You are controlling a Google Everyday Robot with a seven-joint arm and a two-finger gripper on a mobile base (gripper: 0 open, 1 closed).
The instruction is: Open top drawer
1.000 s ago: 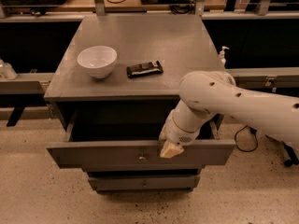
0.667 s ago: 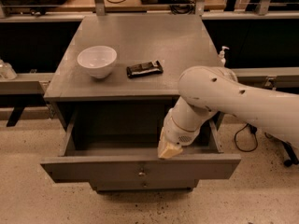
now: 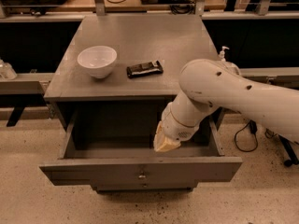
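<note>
at the bottom centre of the frame, the top drawer [image 3: 93, 171] stands pulled well out from the cabinet, its grey box interior open to view and empty. it has one small round knob [image 3: 141, 175] at the middle of the front. by my judgement it is a stiff, fairly weighty box on runners that will only move straight. the knob is small and smooth and may slip, so the inner face of the front panel is the surer hold. one lower drawer [image 3: 159, 187] peeks out beneath.

just behind the front panel, right of centre, the one gripper [image 3: 166, 143] hangs inside the drawer, pointing down. whether it is apart or together i cannot tell.

farther up, the cabinet top [image 3: 154, 36] bears one white bowl [image 3: 96, 61] and one dark packet [image 3: 145, 69], near each other but apart.
</note>
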